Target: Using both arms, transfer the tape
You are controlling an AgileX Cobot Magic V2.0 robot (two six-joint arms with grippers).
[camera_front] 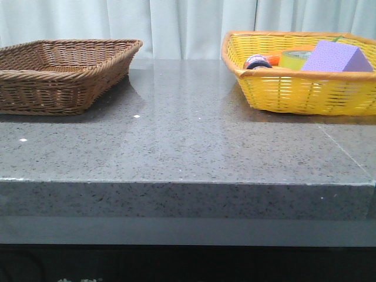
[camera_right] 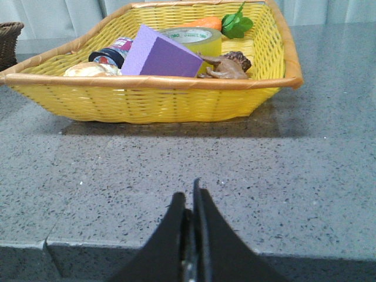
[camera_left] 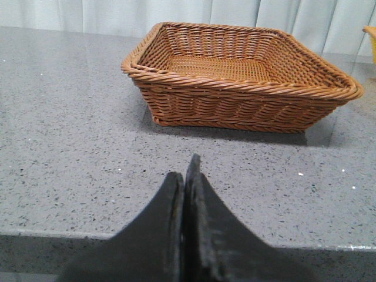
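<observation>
The tape [camera_front: 297, 58], a wide translucent yellow roll, lies inside the yellow basket [camera_front: 294, 94] at the table's back right, partly hidden behind a purple block [camera_front: 338, 57]. In the right wrist view the tape [camera_right: 194, 37] shows green lettering on its white core. My right gripper [camera_right: 189, 197] is shut and empty above the table's near edge, well short of the basket [camera_right: 147, 103]. My left gripper [camera_left: 185, 167] is also shut and empty, facing the brown wicker basket [camera_left: 235, 103]. Neither gripper shows in the front view.
The brown wicker basket [camera_front: 59, 88] sits empty at the back left. The yellow basket also holds a small dark roll [camera_right: 111, 53], a toy carrot [camera_right: 220, 23], a brown figure [camera_right: 226, 66] and a pale round item [camera_right: 88, 70]. A curtain hangs behind the table.
</observation>
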